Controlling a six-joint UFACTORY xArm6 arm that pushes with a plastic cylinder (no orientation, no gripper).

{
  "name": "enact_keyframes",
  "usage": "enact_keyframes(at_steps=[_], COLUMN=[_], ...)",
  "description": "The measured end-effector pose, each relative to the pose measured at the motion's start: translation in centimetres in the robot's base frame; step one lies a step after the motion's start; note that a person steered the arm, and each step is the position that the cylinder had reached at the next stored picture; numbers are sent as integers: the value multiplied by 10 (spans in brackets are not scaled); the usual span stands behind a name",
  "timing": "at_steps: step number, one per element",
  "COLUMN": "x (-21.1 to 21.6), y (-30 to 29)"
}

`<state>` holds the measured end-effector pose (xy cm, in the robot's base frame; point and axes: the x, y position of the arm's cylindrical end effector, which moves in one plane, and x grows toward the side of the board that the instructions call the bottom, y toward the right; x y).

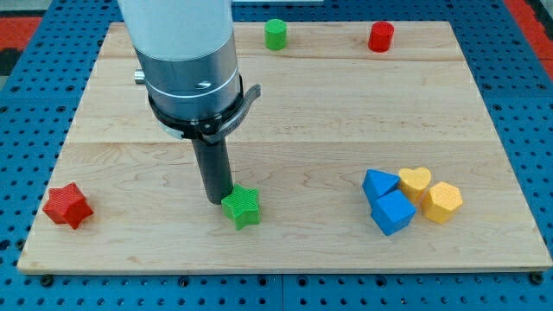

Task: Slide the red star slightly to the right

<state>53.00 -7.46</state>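
Nearest the camera, along the board's (pixel 285 250) bottom edge, the row starts at the view's left with the red star (pixel 67 206), sitting close to the bottom-left corner and well apart from everything else. From the board's centre it lies at about 8 o'clock.

Moving right, the green star (pixel 241 207) sits near the bottom middle. The arm's dark rod comes down from a wide grey-and-black collar (pixel 192 82), and my tip (pixel 217 199) stands at the green star's 10 o'clock, right up against it or just beside it; I cannot tell whether they touch. The red star is far off at the tip's 9 o'clock. The arm ends in that plain rod, so there is no hand to open, close or hold anything.

Further right, at the board's top edge, a green cylinder (pixel 275 34) stands at roughly 12 o'clock from the centre, and a red cylinder (pixel 381 37) at about 1 o'clock.

At the lower right, four blocks huddle together: a blue block (pixel 378 184), with a second blue block (pixel 393 212) touching it at its 5 o'clock, a yellow heart (pixel 416 181) pressed in at their right, and a yellow hexagon-like block (pixel 443 202) at the heart's 4 o'clock

Around the board lies a blue perforated surface (pixel 34 104)
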Motion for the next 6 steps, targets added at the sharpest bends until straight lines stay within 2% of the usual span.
enact_keyframes(at_steps=[1, 2, 3, 4, 5, 6], x=[-4, -41, -43, -13, 23, 35], y=[-29, -83, -181, -227, -222, -207])
